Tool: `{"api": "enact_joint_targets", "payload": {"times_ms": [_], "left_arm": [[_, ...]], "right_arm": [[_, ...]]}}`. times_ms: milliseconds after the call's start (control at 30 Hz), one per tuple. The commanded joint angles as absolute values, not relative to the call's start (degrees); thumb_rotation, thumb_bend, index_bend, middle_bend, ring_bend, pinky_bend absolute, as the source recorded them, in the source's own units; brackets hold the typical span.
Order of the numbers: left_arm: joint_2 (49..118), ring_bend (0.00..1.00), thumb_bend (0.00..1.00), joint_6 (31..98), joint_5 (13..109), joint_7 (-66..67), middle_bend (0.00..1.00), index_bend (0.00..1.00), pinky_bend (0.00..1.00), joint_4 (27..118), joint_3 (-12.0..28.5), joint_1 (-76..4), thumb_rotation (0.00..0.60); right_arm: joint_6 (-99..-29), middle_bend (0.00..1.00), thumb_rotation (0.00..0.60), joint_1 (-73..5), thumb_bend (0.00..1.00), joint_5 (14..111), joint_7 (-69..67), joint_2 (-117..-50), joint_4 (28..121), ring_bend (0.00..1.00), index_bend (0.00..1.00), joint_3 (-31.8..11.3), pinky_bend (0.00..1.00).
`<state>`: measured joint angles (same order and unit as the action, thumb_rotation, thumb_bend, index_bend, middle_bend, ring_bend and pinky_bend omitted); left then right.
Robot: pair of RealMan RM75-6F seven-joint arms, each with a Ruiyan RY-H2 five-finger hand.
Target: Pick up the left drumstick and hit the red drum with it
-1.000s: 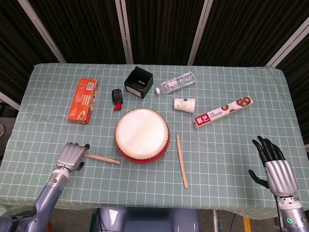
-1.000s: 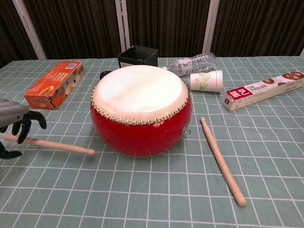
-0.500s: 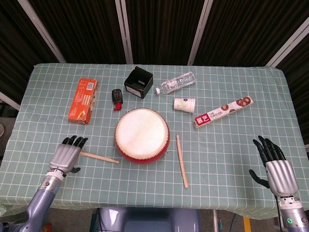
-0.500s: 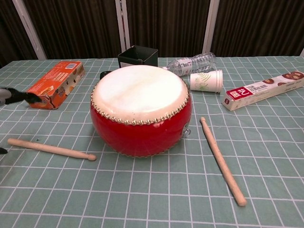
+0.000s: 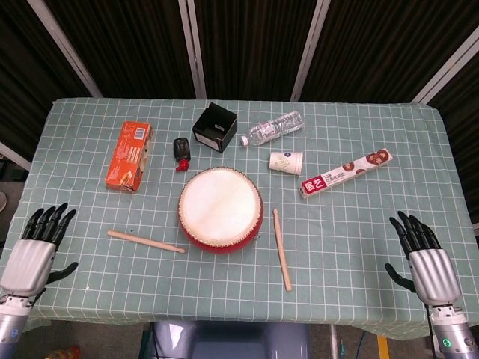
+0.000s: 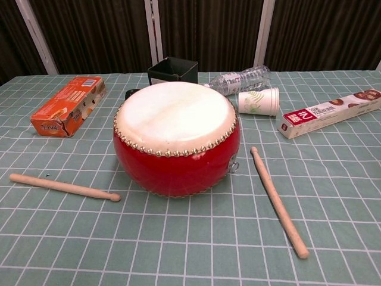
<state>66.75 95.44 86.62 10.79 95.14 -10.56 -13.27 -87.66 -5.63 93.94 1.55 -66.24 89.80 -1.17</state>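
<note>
The red drum [image 5: 220,210] [image 6: 177,137] with its pale skin stands mid-table. The left drumstick [image 5: 145,241] [image 6: 63,186] lies flat on the cloth to the drum's left, untouched. My left hand [image 5: 37,250] is far off at the table's left edge, open with fingers spread, well clear of the stick. A second drumstick [image 5: 281,248] [image 6: 278,200] lies to the right of the drum. My right hand [image 5: 425,256] hovers open at the right front edge, holding nothing. Neither hand shows in the chest view.
Behind the drum are an orange box [image 5: 128,155], a black-and-red small object [image 5: 181,151], a black open box [image 5: 215,128], a lying water bottle [image 5: 272,128], a paper cup [image 5: 287,161] on its side and a long white-and-red packet [image 5: 346,173].
My left hand let go of the left drumstick, opened, and drew back leftward to the table edge. The stick now lies alone on the cloth. The right hand barely moved.
</note>
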Motion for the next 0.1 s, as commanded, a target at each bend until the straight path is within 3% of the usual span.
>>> {"api": "enact_joint_targets", "payload": {"times_ms": [33,100], "left_arm": [[66.0,0.0,0.0,95.7,86.9,8.4,0.0,0.0,0.0,93.8,-10.2,-11.6,0.6],[65.9,0.0,0.0,95.2,86.8,8.2,0.0,0.0,0.0,93.7,-9.8,-11.1,0.6]], "right_arm": [[-87.8,0.0,0.6,-5.5,0.29,93.8,1.4,-66.2,89.8,0.0,0.0,-1.2,0.14],[-87.8,0.0,0.6,-5.5,0.29,93.8,1.5,-66.2,89.7,0.0,0.0,-1.2,0.13]]}}
